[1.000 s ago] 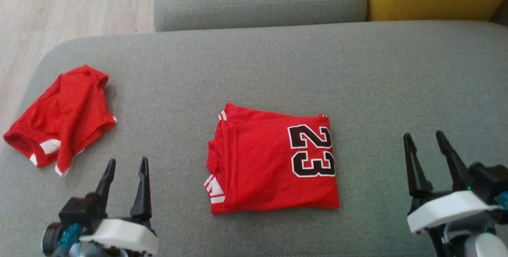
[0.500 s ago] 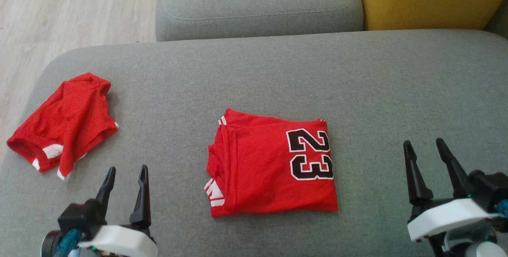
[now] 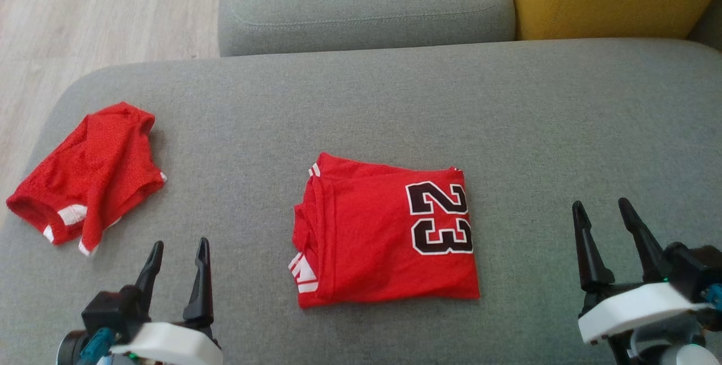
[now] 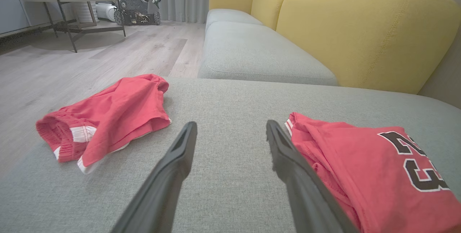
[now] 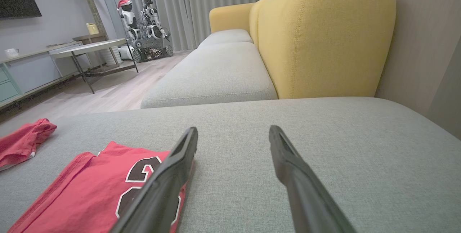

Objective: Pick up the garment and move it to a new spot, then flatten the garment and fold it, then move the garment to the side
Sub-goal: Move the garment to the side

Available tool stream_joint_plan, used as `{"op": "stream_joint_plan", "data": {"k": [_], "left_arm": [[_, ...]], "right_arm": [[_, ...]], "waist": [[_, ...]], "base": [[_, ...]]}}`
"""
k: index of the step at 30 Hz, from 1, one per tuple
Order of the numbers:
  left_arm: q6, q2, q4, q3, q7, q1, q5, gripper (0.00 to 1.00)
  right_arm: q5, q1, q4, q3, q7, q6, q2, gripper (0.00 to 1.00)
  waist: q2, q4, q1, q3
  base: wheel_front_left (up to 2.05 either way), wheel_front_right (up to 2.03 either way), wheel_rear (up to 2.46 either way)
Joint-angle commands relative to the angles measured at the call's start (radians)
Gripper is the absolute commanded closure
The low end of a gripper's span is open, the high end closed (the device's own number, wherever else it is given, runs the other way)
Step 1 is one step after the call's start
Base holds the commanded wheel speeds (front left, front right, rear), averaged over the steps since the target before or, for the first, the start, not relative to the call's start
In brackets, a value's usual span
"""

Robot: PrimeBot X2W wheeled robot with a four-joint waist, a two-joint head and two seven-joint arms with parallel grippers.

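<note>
Light falls soft and even over the grey sofa seat (image 3: 395, 105) before me, daylight in tone, and the cloth reads matte. Shadows are faint: a thin dark line under the near edge of the folded jersey (image 3: 389, 235), and a small one beside the shorts (image 3: 84, 184) by the seat's left edge. My head view is slightly grainy and soft, with strong reds. My wrist views wash those reds to coral and bow the seat's far edge. The wood floor (image 4: 90, 56) carries a pale sheen. Close to the lens, the fingers (image 4: 169, 175) of my left gripper (image 4: 230, 125) and right gripper (image 5: 233, 129) turn soft toward the bottom edge.
</note>
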Motion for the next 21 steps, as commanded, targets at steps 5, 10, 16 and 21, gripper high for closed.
{"op": "stream_joint_plan", "data": {"k": [5,10,16,21], "left_arm": [[0.011,0.021,-0.041,0.025,-0.008,-0.051,-0.004,0.0],[0.013,0.022,-0.04,0.021,-0.011,-0.057,-0.005,0.0],[0.011,0.021,-0.043,0.008,-0.016,-0.08,-0.004,0.0],[0.01,0.011,-0.047,-0.006,-0.026,-0.124,-0.004,0.0]], "right_arm": [[-0.01,-0.033,-0.038,0.022,-0.001,-0.001,-0.003,0.0],[-0.012,-0.033,-0.04,0.02,0.0,-0.001,-0.003,0.0],[-0.011,-0.037,-0.037,0.026,0.01,-0.001,-0.007,0.0],[-0.005,-0.06,0.002,0.026,0.023,-0.001,-0.017,0.0]], "waist": [[-0.0001,-0.001,0.0,0.003],[-0.0001,0.002,0.0,0.008],[-0.0001,0.024,0.0,0.025],[-0.0001,0.071,0.0,0.066]], "base": [[0.0,0.0,0.0],[0.0,0.0,0.0],[0.0,0.0,0.0],[0.0,0.0,0.0]]}}
